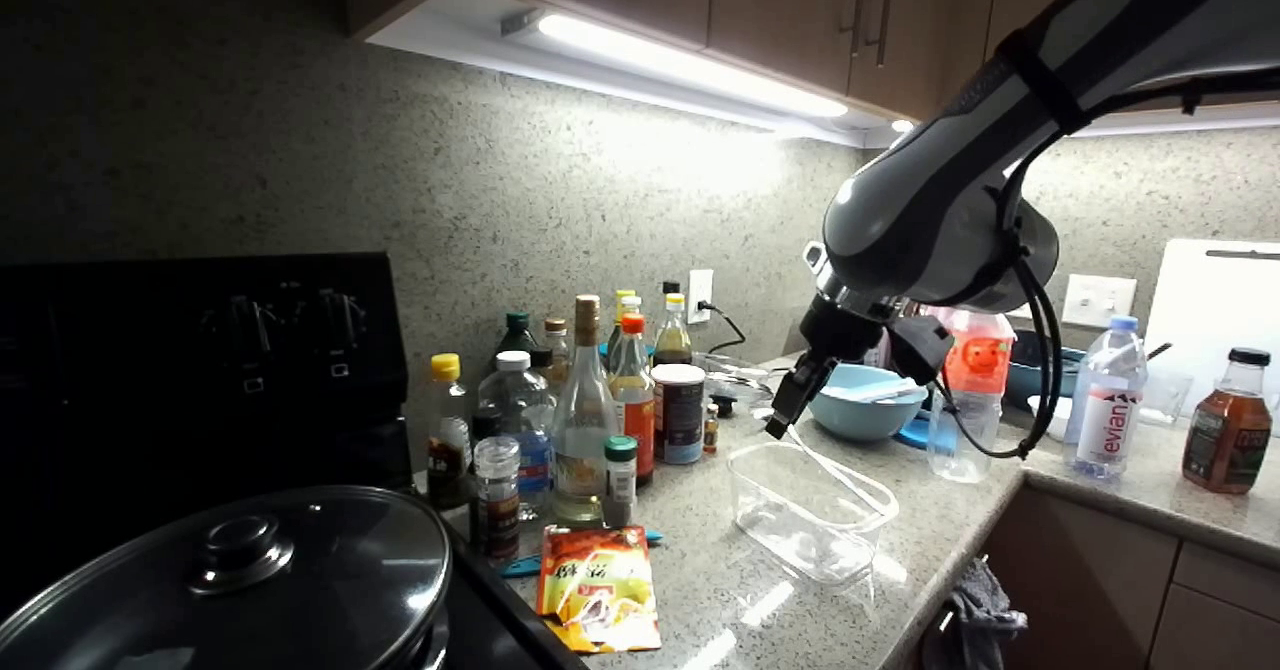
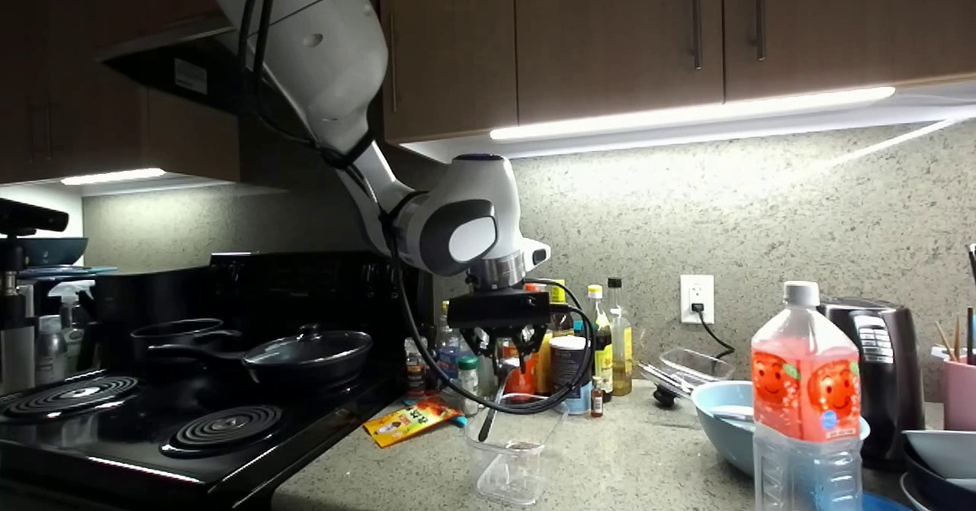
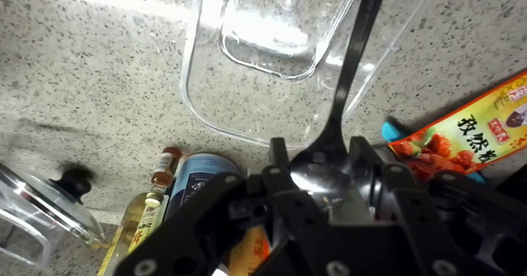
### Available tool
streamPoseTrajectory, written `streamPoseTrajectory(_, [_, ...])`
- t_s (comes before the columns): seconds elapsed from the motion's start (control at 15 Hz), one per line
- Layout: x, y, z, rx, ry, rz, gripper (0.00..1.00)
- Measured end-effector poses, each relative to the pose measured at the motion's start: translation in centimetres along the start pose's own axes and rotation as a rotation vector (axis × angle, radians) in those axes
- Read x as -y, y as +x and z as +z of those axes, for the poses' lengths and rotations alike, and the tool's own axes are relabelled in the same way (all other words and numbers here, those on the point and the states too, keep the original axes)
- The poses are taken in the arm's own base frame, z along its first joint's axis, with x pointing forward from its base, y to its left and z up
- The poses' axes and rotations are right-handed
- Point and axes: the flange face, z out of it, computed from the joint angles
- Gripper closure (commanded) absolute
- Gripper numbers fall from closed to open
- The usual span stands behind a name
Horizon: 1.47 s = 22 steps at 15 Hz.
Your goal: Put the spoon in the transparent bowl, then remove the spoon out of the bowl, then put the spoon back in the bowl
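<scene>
The spoon (image 3: 350,61) is held by its bowl end between the fingers of my gripper (image 3: 318,141), and both fingertips seem to meet its sides. Its handle slants down and away, looking dark in the wrist view and pale in an exterior view (image 1: 825,465). Below it the transparent bowl (image 3: 187,74) stands on the counter, low and see-through, with glinting rims. In both exterior views my gripper (image 1: 778,428) hangs above the rim of that bowl (image 2: 511,480), and the handle reaches down over it. Whether the handle tip touches the bowl cannot be told.
Several bottles (image 1: 585,420) crowd the wall side, beside a colourful packet (image 1: 600,590). A light blue bowl (image 1: 865,405) and a big bottle with an orange label (image 2: 806,389) stand nearby. A lidded pan (image 1: 240,570) sits on the stove. The counter edge (image 1: 960,560) runs alongside.
</scene>
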Motion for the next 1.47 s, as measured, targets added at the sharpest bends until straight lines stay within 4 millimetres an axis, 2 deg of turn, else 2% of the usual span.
streamPoseTrajectory(0.47, [-5.1, -0.3, 1.4, -0.084, 0.057, -0.004, 0.84])
streamPoseTrajectory(1.0, [-10.2, -0.8, 5.5, -0.14, 0.173, 0.022, 0.84])
streamPoseTrajectory(1.2, [-11.9, -0.7, 7.0, -0.17, 0.028, 0.025, 0.84])
streamPoseTrajectory(1.47, [-12.2, 0.2, 9.0, -0.204, -0.189, 0.047, 0.84])
